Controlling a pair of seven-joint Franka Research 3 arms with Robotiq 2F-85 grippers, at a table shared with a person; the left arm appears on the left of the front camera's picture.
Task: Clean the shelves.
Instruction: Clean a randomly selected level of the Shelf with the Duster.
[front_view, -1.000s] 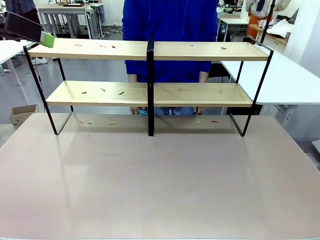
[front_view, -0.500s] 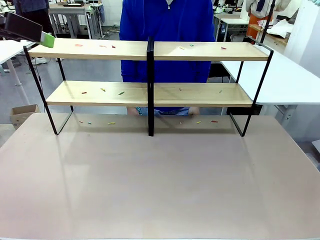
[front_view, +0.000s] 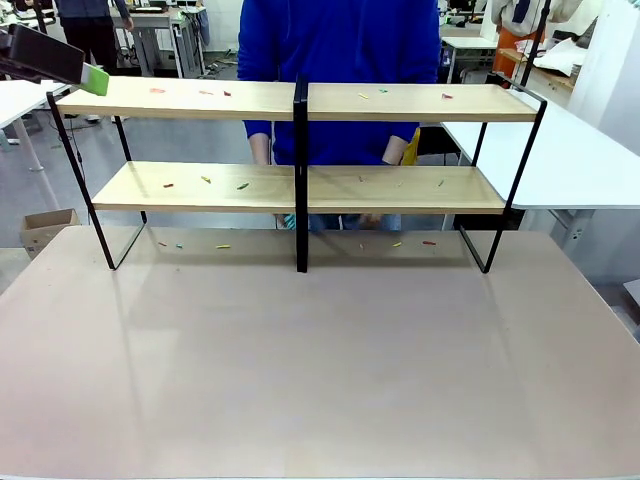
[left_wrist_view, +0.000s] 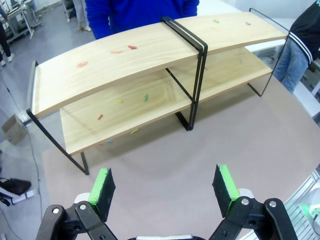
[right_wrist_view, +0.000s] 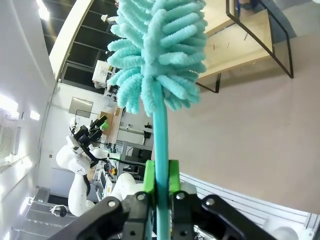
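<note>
Shelves (front_view: 400, 188) span the tabletop's (front_view: 320, 370) far edge; left gripper (left_wrist_view: 163, 186) gapes empty, right gripper (right_wrist_view: 161, 176) clamps a teal duster (right_wrist_view: 155, 55).

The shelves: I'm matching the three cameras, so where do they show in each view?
Front view: shelves across the upper half.
Left wrist view: shelves across the upper half, slanting.
Right wrist view: shelves, one end, top right corner.
Shared landmark: the beige-pink tabletop beneath them.

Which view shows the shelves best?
Front view: the shelves span it squarely, bits plain on both levels. Left wrist view shows them curved from above; right wrist view, one end past the duster.
</note>
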